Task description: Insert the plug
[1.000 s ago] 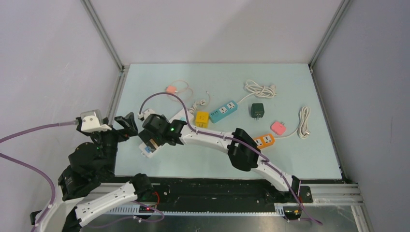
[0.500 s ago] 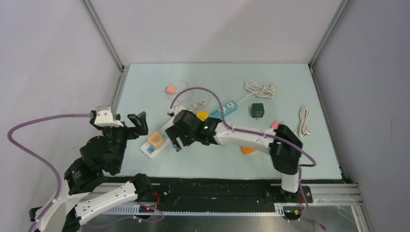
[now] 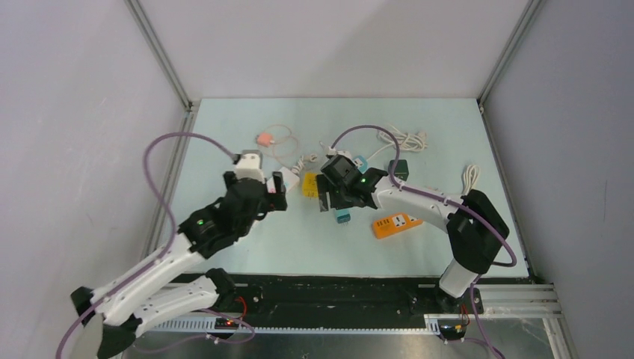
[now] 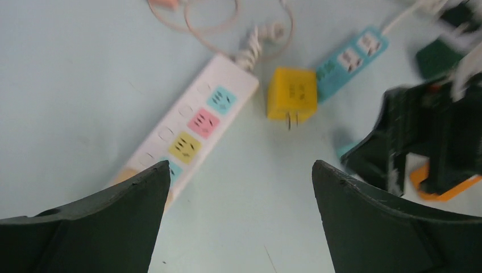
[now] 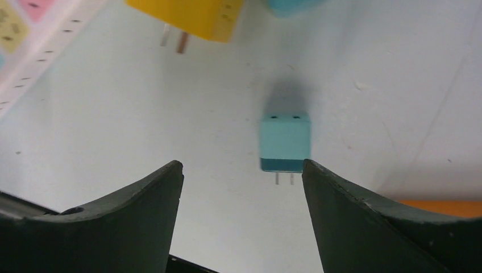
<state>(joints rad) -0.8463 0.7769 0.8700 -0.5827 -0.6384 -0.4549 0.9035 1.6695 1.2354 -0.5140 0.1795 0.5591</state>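
The teal plug point(image 5: 285, 142) lies flat on the table point(image 5: 369, 85), with its two prongs pointing toward the right gripper point(image 5: 241, 165). The jaws of this gripper stand apart and hold nothing. The left gripper point(image 4: 241, 165) is wide and empty, and it hangs over the white power strip point(image 4: 193, 131), near the yellow plug point(image 4: 291, 94).

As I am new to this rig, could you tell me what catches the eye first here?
The small teal plug lies flat on the table between the parted fingers of the right claw, untouched. The yellow cube adapter rests beside the white power strip with coloured sockets, just ahead of the wide-open left claw.
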